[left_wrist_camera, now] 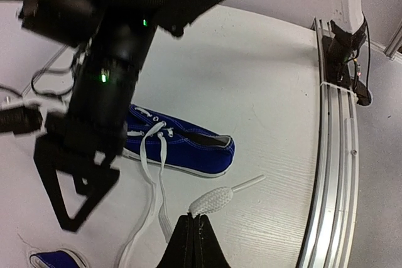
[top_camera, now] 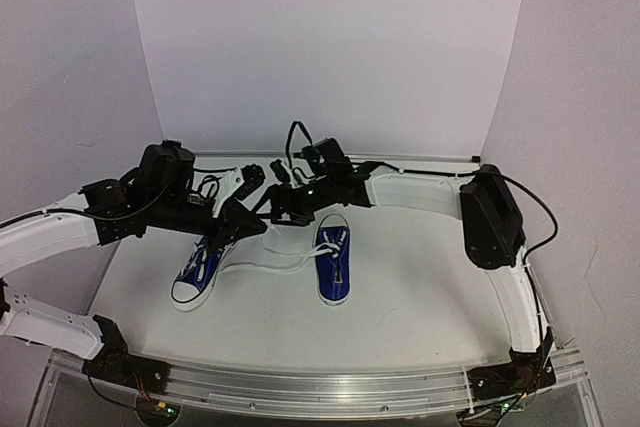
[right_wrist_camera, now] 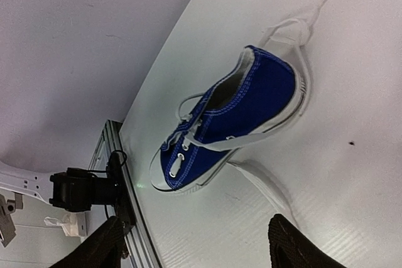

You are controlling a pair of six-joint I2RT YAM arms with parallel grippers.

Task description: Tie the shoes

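Observation:
Two blue shoes with white laces lie on the white table. The left shoe (top_camera: 197, 273) points its toe at the near edge. The right shoe (top_camera: 333, 263) points its heel there. My left gripper (top_camera: 262, 230) hovers between them, shut on a white lace end (left_wrist_camera: 212, 201) whose plastic tip (left_wrist_camera: 248, 183) sticks out past the fingers. In the left wrist view my left gripper (left_wrist_camera: 193, 221) is just in front of the right shoe (left_wrist_camera: 188, 145). My right gripper (top_camera: 284, 214) is open and empty above the table. In its own view my right gripper (right_wrist_camera: 195, 249) faces the left shoe (right_wrist_camera: 232, 123).
Loose laces (top_camera: 270, 265) trail across the table between the shoes. An aluminium rail (top_camera: 330, 387) runs along the near edge. White walls close the back and sides. The right arm's black wrist (left_wrist_camera: 107, 80) hangs close over the right shoe.

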